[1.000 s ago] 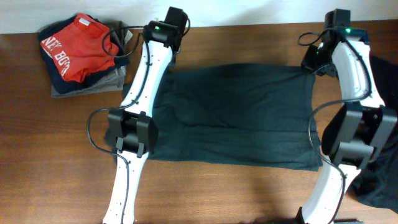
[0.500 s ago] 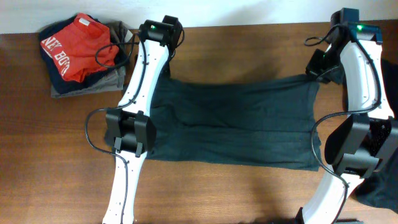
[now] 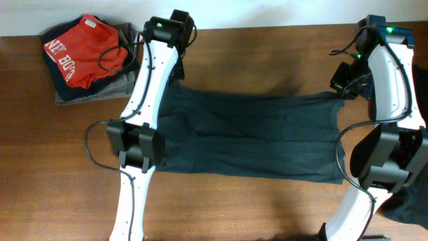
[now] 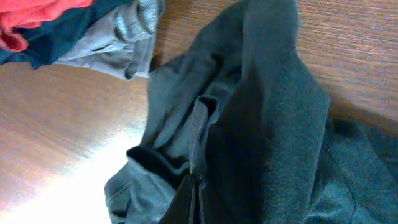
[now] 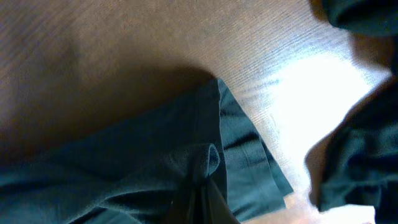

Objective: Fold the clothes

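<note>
Finding: one dark T-shirt [image 3: 254, 137] lies spread across the middle of the desk [image 3: 267, 211], its near hem flat on the wood and its far edge raised at both corners.

Left fingers [image 3: 178, 68]: clenched on the far left corner. The left wrist view shows the fabric gathered into a narrow ridge running towards the camera. Right fingers [image 3: 342, 86]: clenched on the far right corner. The right wrist view shows a similar small pinch beside the seam.

Other items: a folded stack [image 3: 83, 57], red over navy over grey, sits just beside the left corner. A loose dark garment [image 3: 408, 201] lies at the right edge.

Risks, as judged:
- Both holds take only a little cloth, so a quick pull could strip a corner free.
- If the two arms travel unevenly, the fold line would skew.
- The left side is bunched and may fold under as a lump.
- A sweep on the left could brush the folded stack and disturb it.
</note>
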Motion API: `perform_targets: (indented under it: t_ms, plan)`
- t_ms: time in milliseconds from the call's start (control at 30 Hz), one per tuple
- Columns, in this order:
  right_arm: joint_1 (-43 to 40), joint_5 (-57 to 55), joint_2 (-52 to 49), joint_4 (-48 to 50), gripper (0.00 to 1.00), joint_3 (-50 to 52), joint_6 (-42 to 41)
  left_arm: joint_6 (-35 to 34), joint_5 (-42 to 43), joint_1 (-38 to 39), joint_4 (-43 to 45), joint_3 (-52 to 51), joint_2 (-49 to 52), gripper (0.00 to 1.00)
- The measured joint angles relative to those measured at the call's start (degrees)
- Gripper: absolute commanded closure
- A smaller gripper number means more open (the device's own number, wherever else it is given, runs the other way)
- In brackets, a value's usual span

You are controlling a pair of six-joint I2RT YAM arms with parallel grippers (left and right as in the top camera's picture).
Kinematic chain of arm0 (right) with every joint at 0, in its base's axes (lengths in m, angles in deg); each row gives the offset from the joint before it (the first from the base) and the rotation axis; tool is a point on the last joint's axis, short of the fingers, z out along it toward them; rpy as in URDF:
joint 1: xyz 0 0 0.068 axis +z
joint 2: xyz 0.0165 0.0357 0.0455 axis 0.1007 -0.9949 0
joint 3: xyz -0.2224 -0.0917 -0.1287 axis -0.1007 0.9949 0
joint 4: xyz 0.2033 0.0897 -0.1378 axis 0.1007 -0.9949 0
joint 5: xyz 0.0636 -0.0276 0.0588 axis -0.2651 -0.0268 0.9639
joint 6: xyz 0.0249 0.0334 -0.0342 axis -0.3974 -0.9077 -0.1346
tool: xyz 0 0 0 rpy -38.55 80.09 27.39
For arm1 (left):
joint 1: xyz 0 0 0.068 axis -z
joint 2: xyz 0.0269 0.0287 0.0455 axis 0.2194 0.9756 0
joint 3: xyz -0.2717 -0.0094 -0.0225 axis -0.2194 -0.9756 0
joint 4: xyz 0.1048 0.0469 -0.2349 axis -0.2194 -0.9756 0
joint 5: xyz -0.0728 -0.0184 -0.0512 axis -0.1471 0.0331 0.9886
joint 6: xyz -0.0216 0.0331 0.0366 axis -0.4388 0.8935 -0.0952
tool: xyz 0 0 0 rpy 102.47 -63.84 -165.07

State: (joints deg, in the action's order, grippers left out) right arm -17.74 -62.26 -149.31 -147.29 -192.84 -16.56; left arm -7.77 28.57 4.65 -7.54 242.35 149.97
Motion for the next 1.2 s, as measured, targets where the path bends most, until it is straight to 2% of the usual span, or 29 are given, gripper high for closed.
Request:
perform_targets:
  t_ms: [267, 500, 900, 1200]
  plan:
    - [0.0, 0.0, 7.0, -4.7, 0.96, 0.0, 0.0, -1.1, -0.7, -0.3, -0.2, -13.6, -7.2, 0.99]
    - [0.0, 0.0, 8.4, -8.7, 0.96, 0.1, 0.5, -1.9, -1.3, -1.1, -0.2, -18.8, -7.8, 0.99]
    - [0.0, 0.0, 8.6, -6.2, 0.96, 8.2, 1.6, -1.5, 0.6, -4.9, -0.1, -19.4, -12.2, 0.99]
    - [0.0, 0.7, 8.6, -2.8, 0.96, 14.8, 1.6, -1.4, 1.6, -4.7, -0.2, -30.3, -19.7, 0.99]
